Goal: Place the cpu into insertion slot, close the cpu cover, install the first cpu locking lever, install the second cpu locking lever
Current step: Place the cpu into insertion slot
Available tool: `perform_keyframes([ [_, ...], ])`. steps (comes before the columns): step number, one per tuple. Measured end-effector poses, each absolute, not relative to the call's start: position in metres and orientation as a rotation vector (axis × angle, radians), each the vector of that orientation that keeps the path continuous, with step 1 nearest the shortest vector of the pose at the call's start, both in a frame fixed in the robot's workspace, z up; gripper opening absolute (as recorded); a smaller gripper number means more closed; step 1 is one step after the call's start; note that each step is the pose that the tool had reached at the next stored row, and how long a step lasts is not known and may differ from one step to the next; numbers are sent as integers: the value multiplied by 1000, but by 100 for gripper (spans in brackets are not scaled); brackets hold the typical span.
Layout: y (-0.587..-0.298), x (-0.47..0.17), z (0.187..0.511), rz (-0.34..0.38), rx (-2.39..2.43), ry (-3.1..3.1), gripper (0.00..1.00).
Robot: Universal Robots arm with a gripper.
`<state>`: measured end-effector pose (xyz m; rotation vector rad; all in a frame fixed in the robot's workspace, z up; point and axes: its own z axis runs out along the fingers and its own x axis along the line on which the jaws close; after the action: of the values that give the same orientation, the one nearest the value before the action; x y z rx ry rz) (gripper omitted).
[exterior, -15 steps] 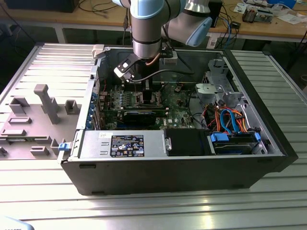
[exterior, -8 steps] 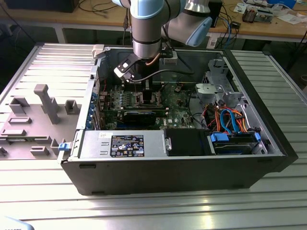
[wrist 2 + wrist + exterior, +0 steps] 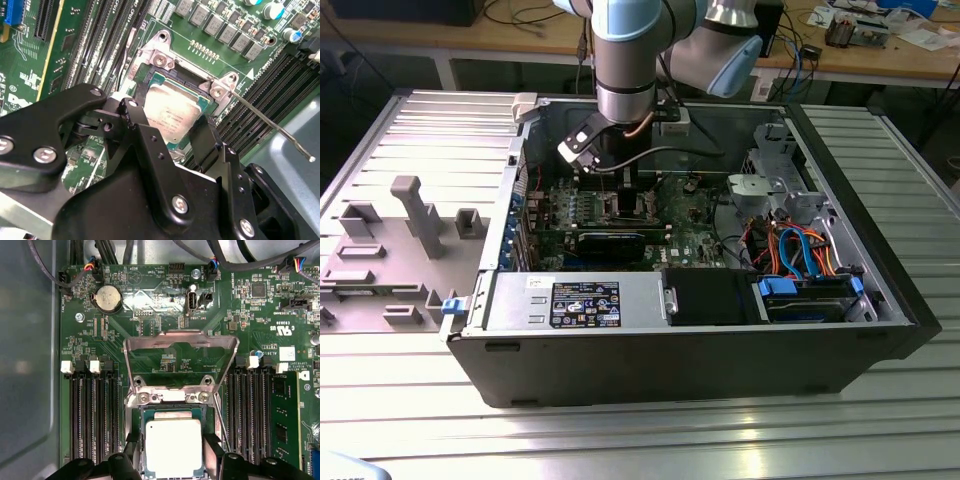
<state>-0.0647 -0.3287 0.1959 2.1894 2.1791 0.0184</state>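
Observation:
The cpu [image 3: 173,446] [image 3: 172,107], a square chip with a dull silver top, sits level in the mouth of the insertion slot [image 3: 170,396] [image 3: 160,55]. My gripper [image 3: 172,457] [image 3: 174,124] [image 3: 625,190] straddles it, with its black fingers [image 3: 131,452] [image 3: 141,131] against two opposite edges of the chip. The cpu cover [image 3: 180,338], a thin silver frame, stands swung up and open at the slot's far edge. One locking lever [image 3: 270,125] [image 3: 220,416], a thin metal rod, juts out unlatched beside the slot.
Rows of long black memory slots [image 3: 92,415] [image 3: 255,410] flank the socket. A coin battery [image 3: 108,297] and cables lie beyond the cover. In the exterior view, a black card [image 3: 610,240], a power supply [image 3: 580,300] and drive cables [image 3: 790,250] crowd the case.

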Motion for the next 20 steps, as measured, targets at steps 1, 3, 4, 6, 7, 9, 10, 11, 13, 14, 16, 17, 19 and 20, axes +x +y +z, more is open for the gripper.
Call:
perform_keyframes([
  [1, -329, -65, 196, 18, 2189, 2179, 62],
  [3, -329, -65, 196, 18, 2189, 2179, 62],
  [4, -329, -65, 197, 18, 2189, 2179, 62],
  [6, -329, -65, 200, 18, 2189, 2179, 62],
  [7, -329, -65, 202, 18, 2189, 2179, 62],
  [9, -329, -65, 202, 18, 2189, 2179, 62],
  [10, -329, -65, 202, 18, 2189, 2179, 62],
  [11, -330, -65, 202, 18, 2189, 2179, 62],
  [13, -330, -65, 202, 17, 2189, 2179, 62],
  [14, -330, -65, 202, 17, 2189, 2179, 62],
  [16, -330, -65, 203, 15, 2188, 2178, 60],
  [17, -330, -65, 204, 15, 2188, 2178, 53],
  [19, -330, -65, 206, 15, 2188, 2178, 48],
  [20, -330, -65, 206, 15, 2188, 2178, 42],
])
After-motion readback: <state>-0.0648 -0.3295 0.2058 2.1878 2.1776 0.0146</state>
